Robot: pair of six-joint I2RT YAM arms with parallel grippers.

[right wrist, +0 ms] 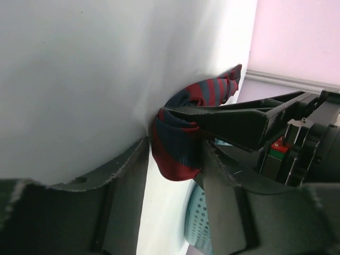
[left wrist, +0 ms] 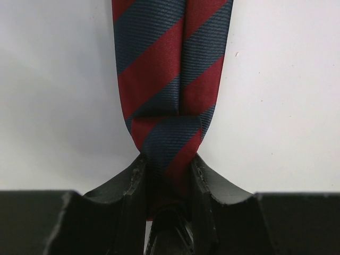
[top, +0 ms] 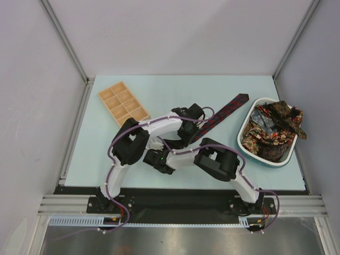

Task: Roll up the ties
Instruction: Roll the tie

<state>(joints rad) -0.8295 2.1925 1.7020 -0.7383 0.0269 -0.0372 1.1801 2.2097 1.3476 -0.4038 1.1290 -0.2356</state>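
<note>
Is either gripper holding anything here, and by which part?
Left gripper pinches the striped tie at its folded end; right gripper flanks that fold, grip unclear.

The pale blue-green worktop (top: 159, 90) is a flat, smooth rectangular surface with three things lying directly on it. Toward 10 o'clock sits a light wooden tray (top: 123, 103) divided into small square compartments and turned at a diagonal to the worktop's edges. From the centre toward 1 o'clock runs a long narrow necktie (top: 228, 108) of dark navy fabric with red diagonal stripes. Its broad pointed end lies flat on the surface, and its other end cannot be seen from above. At 3 o'clock, just beside that broad end, rests an oval teal plastic basket (top: 264, 161) with a white rim.
</note>
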